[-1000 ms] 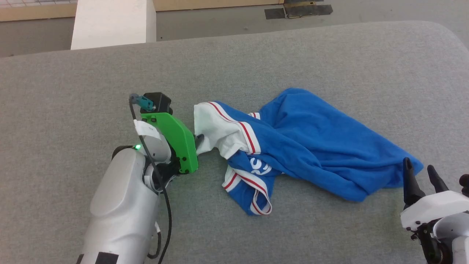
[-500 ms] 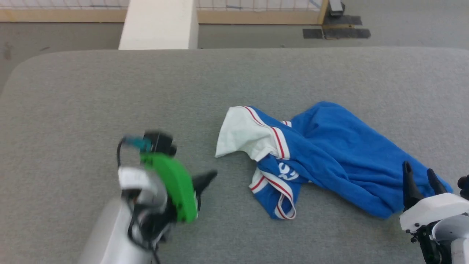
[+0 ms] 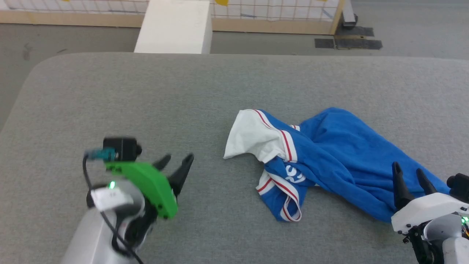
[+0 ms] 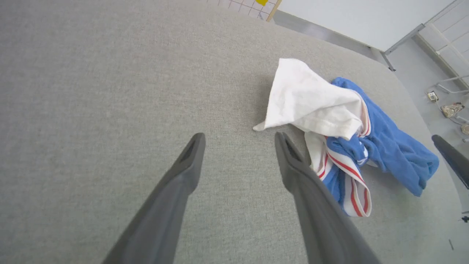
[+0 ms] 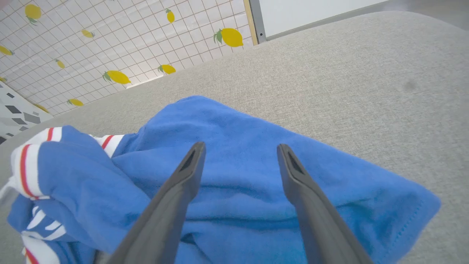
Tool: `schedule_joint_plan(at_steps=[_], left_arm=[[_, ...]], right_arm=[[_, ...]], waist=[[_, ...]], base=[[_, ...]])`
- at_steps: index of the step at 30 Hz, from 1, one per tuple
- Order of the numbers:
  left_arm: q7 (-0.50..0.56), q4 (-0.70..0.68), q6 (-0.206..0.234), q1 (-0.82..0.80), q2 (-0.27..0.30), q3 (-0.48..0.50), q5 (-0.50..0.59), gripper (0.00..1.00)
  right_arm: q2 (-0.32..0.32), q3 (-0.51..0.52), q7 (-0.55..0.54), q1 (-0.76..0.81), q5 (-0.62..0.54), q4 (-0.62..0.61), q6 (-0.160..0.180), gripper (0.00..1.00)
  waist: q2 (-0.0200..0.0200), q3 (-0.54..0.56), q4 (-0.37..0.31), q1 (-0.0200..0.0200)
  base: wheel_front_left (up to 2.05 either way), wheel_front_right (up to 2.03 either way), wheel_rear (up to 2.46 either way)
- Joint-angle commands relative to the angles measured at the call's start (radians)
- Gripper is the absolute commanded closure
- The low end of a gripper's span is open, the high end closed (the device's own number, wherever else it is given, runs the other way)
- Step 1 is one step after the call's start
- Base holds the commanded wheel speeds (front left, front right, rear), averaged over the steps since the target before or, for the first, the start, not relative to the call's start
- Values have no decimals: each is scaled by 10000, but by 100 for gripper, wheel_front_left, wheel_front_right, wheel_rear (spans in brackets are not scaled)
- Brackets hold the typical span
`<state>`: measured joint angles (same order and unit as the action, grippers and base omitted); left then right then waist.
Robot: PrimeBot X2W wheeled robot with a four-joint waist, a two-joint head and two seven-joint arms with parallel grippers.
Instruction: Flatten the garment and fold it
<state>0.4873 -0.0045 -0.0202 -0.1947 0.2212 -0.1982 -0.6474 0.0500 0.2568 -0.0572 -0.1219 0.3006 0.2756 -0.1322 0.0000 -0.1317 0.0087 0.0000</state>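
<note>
Garment: the bright blue soft T-shirt (image 3: 329,161) with white sleeves and red-and-white stripe trim lies bunched and twisted on the grey felt-covered table (image 3: 146,91), right of centre, running from 10 to 4 o'clock.
Left gripper (image 3: 179,158): at 8 o'clock in the head view, dark fingers spread, empty; the white sleeve tip (image 3: 234,146) lies apart at its 3 o'clock.
Right gripper (image 3: 407,168): at 4 o'clock, fingers spread, empty, at the blue hem corner; contact cannot be told.
Risk, layers: a pinch into the twist probably catches several layers, so spreading tightens it.
Risk, drag: a one-sided pull likely slides the whole bundle.
Risk, slip: a shallow bite on the sleeve tip may let go.
</note>
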Motion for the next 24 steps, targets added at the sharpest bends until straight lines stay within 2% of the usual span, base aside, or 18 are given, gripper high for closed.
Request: schedule_joint_plan(at_steps=[1, 5, 10, 14, 20, 21, 22, 23, 24], left_arm=[[8, 176, -121, -622, -19, -105, 73, 0], [479, 1103, -369, -2067, -94, -534, 212, 0], [1589, 2755, -555, -3649, -142, -1315, 547, 0], [2183, 3932, -562, -4279, -103, -1752, 868, 0], [2258, 5070, -707, -4462, -102, -2207, 1079, 0], [2258, 5173, -751, -4453, -119, -2273, 1056, 9], [2224, 5229, -784, -4463, -139, -2311, 1031, 82], [2148, 5286, -825, -4481, -171, -2341, 984, 100], [2139, 5339, -863, -4486, -197, -2376, 921, 100]], right_arm=[[3, -5, 25, -36, 56, 6, 15, 0], [3, -33, 54, -130, 76, -27, 15, 0], [3, -74, 143, -267, 150, -29, 15, 0], [3, -132, 258, -333, 234, 82, 15, 0], [3, -82, 468, -407, 243, 242, 15, 0], [3, -66, 490, -428, 235, 267, 15, 0], [3, -55, 505, -448, 227, 285, 15, 0], [3, -45, 522, -470, 215, 305, 15, 0], [3, -40, 532, -485, 208, 325, 15, 0]], waist=[[0, -180, -303, 0], [0, -511, -763, 0], [0, -1038, -1336, 0], [0, -1327, -1672, 0], [0, -1499, -1802, 0], [0, -1504, -1778, 0], [0, -1508, -1741, 0], [0, -1504, -1681, 0], [0, -1485, -1627, 0]], base=[[0, 0, 0], [0, 0, 0], [0, 0, 0], [0, 0, 0], [0, 0, 0], [0, 0, 0], [0, 0, 0], [0, 0, 0], [0, 0, 0]])
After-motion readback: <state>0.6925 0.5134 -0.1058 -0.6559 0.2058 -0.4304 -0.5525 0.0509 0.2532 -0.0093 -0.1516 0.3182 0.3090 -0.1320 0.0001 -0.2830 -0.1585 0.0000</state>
